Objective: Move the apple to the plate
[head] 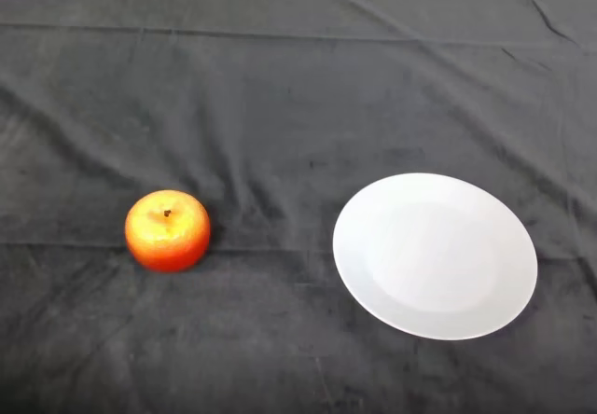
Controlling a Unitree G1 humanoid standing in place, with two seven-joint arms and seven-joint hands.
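Red-orange: one apple [168, 230], stem up | one white plate [435, 255], well apart | dark cloth [280, 88]

Robot's body — none of it in view.

Open dark cloth [280, 106] lies between the apple [168, 230] and the plate [435, 255], well apart.

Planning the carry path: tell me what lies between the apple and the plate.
Nothing visible does. The apple sits on the dark cloth to the left, the white plate to the right, apart from it, with only bare wrinkled cloth between them.
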